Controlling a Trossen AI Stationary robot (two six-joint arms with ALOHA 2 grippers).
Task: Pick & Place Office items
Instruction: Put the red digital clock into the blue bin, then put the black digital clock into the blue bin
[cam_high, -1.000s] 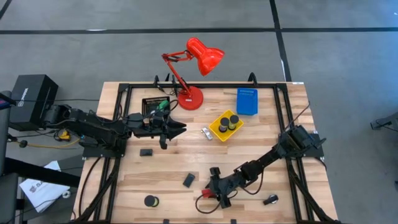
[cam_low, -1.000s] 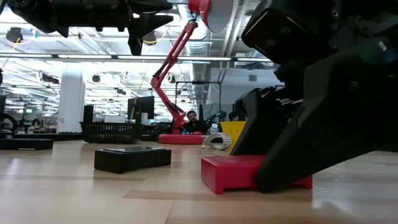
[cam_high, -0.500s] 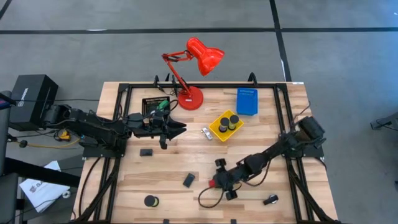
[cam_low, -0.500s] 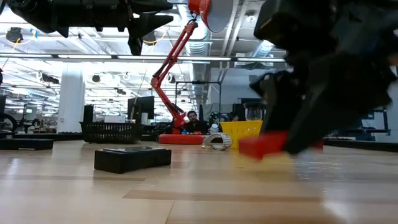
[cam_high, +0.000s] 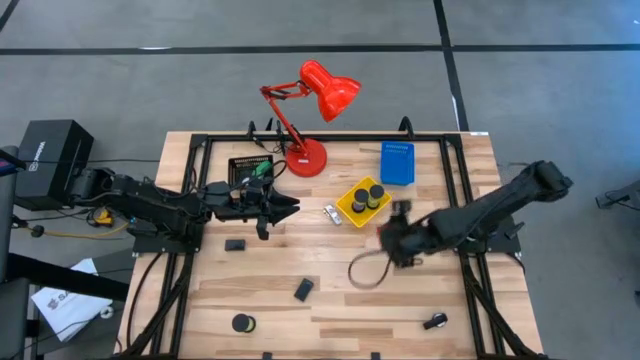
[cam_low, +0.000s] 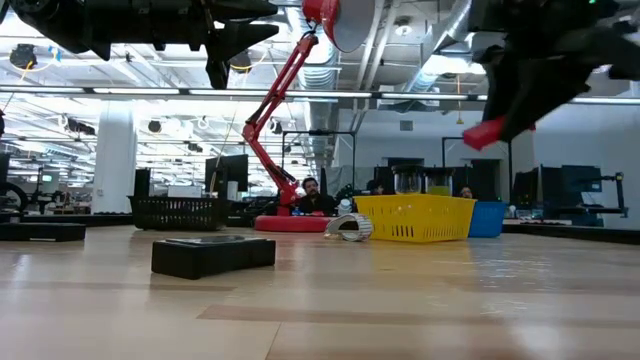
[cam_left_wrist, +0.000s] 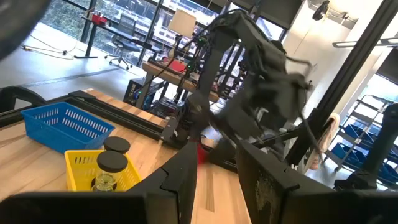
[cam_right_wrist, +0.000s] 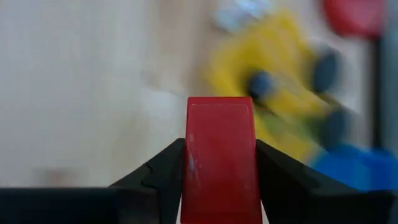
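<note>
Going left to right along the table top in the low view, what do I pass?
Black mesh tray → black block → red lamp base → silvery clip → yellow tray → blue tray.

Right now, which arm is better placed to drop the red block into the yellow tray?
Right. The right gripper already holds the red block, lifted beside the yellow tray. The left gripper hangs farther off.
</note>
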